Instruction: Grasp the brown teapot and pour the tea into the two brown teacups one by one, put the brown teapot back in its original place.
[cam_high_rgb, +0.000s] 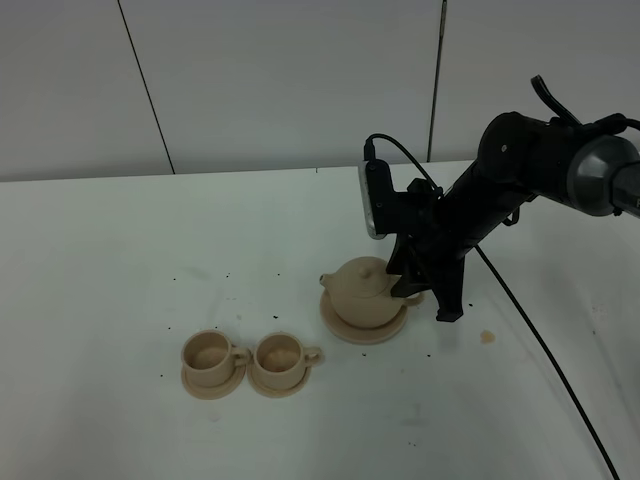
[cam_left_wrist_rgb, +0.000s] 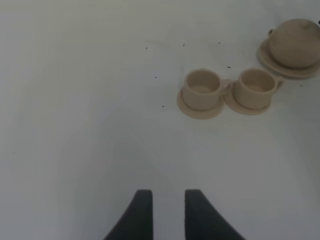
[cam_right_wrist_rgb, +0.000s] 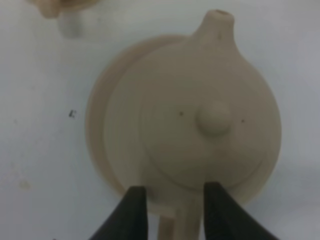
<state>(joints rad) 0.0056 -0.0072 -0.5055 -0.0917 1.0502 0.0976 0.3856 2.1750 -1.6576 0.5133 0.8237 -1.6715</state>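
Observation:
The brown teapot (cam_high_rgb: 365, 295) (cam_left_wrist_rgb: 295, 42) (cam_right_wrist_rgb: 200, 115) sits upright with its lid on, on its wide saucer, the original place (cam_high_rgb: 345, 328) (cam_right_wrist_rgb: 97, 125). My right gripper (cam_high_rgb: 425, 295) (cam_right_wrist_rgb: 175, 189) is down at the teapot's handle side, its dark fingers standing either side of the loop handle with a slim gap showing, so it is open. The two brown teacups (cam_high_rgb: 208, 355) (cam_high_rgb: 280, 355) (cam_left_wrist_rgb: 202, 87) (cam_left_wrist_rgb: 255, 86) stand side by side on small saucers, to the front left of the teapot. My left gripper (cam_left_wrist_rgb: 168, 192) hovers open over bare table, well away from the cups.
A black cable (cam_high_rgb: 540, 350) trails from the right arm across the table toward the front right. A small brown stain (cam_high_rgb: 487, 337) lies right of the teapot, and dark specks dot the white tabletop around the cups. A pale wall backs the table.

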